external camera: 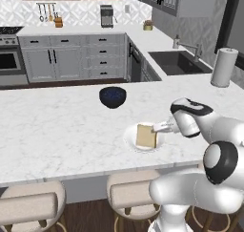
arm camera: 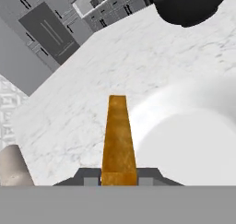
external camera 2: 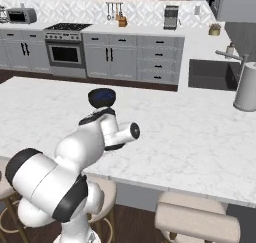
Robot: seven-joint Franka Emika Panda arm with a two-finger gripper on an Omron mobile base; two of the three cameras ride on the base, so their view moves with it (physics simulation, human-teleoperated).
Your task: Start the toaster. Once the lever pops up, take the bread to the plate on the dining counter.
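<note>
1. The bread point(external camera: 146, 135) stands on edge over the plate point(external camera: 129, 139), pinched at its right edge between the fingers of the gripper point(external camera: 159, 127).
2. In the hand view, the orange crust edge point(arm camera: 119, 135) runs up from between the closed fingertips point(arm camera: 90, 177).
3. The plate sits on the dining counter point(external camera: 57, 131), toward its stool side.
4. A dark blue-black bowl point(external camera: 113, 96) rests behind the plate, well apart.
5. Round tan stools point(external camera: 131, 193) stand below the counter edge nearest the plate.

The left base view looked from behind the arm, forward and down across the dining counter point(external camera: 57, 126) toward the far cabinets. The right base view faced the same slab point(external camera 2: 190, 137) from its other side; both shared the dark bowl point(external camera: 113, 97) point(external camera 2: 102, 97). The hand view sat close above the counter point(arm camera: 92, 89), rolled.
</note>
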